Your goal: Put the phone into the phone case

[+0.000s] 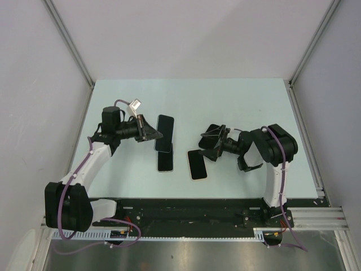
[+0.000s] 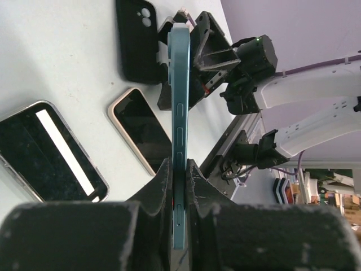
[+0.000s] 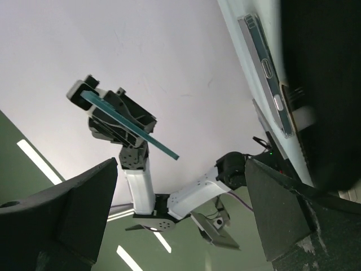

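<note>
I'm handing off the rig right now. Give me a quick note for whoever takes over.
Left claw shut on the blue phone, lifted off the table.
Right claw open, holding nothing, beside the black phone case, which lies on the table.
A rose-rimmed phone and a silver-rimmed phone also lie there.
Done: phone picked up. Left: bring it to the case and press it in.

Slim blue phone aloft, screen up; black case lying flat.
</note>
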Robot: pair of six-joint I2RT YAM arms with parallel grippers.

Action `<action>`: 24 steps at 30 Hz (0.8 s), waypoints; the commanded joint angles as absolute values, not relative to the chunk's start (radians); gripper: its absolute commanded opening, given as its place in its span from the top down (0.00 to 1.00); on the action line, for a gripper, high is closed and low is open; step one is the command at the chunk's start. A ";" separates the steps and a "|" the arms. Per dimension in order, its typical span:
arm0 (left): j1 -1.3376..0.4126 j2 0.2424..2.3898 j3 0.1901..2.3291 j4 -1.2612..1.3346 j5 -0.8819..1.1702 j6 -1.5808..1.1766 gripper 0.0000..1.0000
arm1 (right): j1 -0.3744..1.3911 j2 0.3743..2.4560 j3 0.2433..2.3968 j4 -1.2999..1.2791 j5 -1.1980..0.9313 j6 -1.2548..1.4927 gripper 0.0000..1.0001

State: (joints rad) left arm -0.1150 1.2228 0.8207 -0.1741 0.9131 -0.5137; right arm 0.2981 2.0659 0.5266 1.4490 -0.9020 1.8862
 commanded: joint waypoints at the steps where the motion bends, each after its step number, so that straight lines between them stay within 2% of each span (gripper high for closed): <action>1: -0.114 1.193 0.827 -0.057 0.999 -0.592 0.95 | 0.336 2.005 0.543 1.502 -0.922 1.737 0.00; 5: -0.114 1.192 0.790 0.064 1.054 -0.719 0.95 | 0.357 1.890 0.604 1.216 -0.956 1.484 0.06; 7: -0.114 1.192 0.781 0.112 1.074 -0.776 0.95 | 0.362 1.838 0.615 1.171 -0.937 1.424 0.11; 11: -0.117 1.187 0.756 0.178 1.088 -0.870 0.95 | 0.396 1.706 0.672 1.137 -0.936 1.291 0.28; 16: -0.129 1.172 0.741 0.294 1.106 -1.003 0.95 | 0.474 1.637 0.776 0.994 -0.914 1.137 0.28; 24: -0.143 1.175 0.698 0.476 1.126 -1.158 0.94 | 0.509 1.663 0.836 1.028 -0.874 1.152 0.31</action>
